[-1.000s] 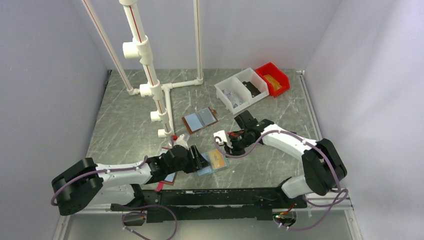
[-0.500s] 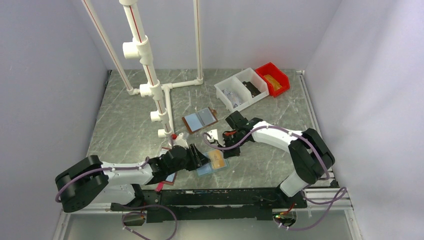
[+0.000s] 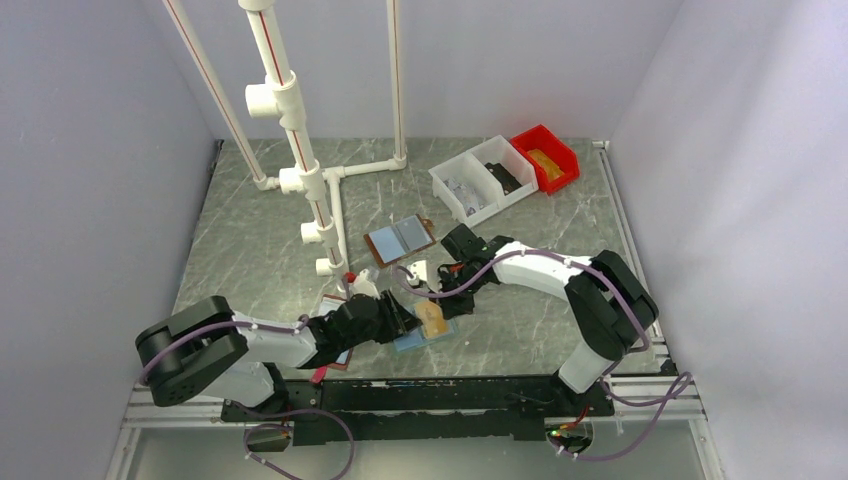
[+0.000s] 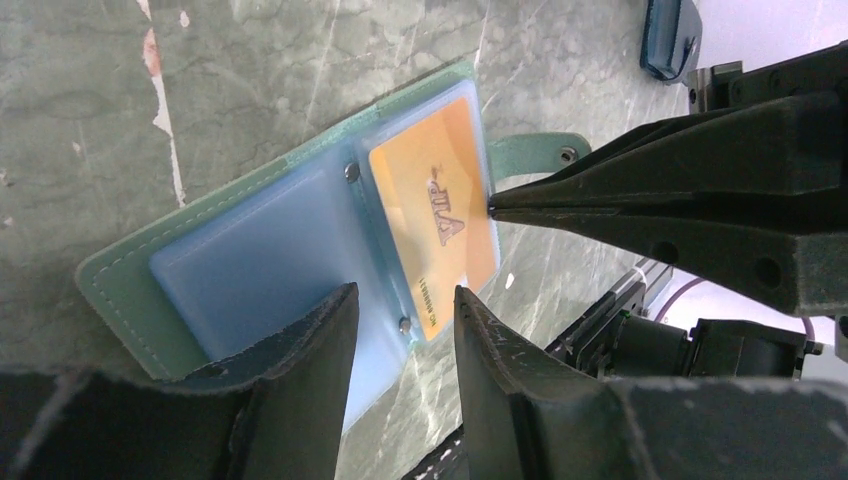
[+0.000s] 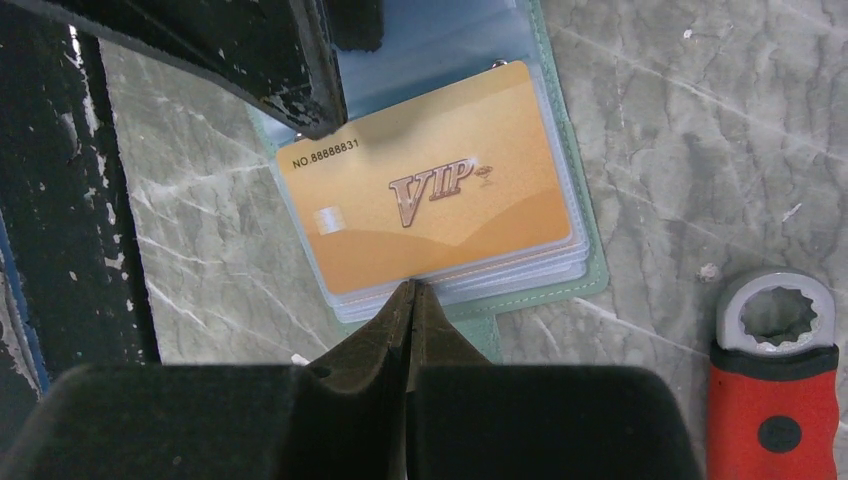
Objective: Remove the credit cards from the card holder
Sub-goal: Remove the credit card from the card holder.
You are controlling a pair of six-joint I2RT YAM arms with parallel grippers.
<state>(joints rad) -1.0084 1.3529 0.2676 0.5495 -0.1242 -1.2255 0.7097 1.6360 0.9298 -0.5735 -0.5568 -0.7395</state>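
The card holder (image 4: pixel 230 275) lies open on the desk (image 4: pixel 250 80) beneath the left end effector (image 4: pixel 400 300), jaws apart, so the right end effector (image 5: pixel 410 295), jaws together at the edge of the gold VIP card (image 5: pixel 430 200), may skid over the plastic and shove the holder sideways.
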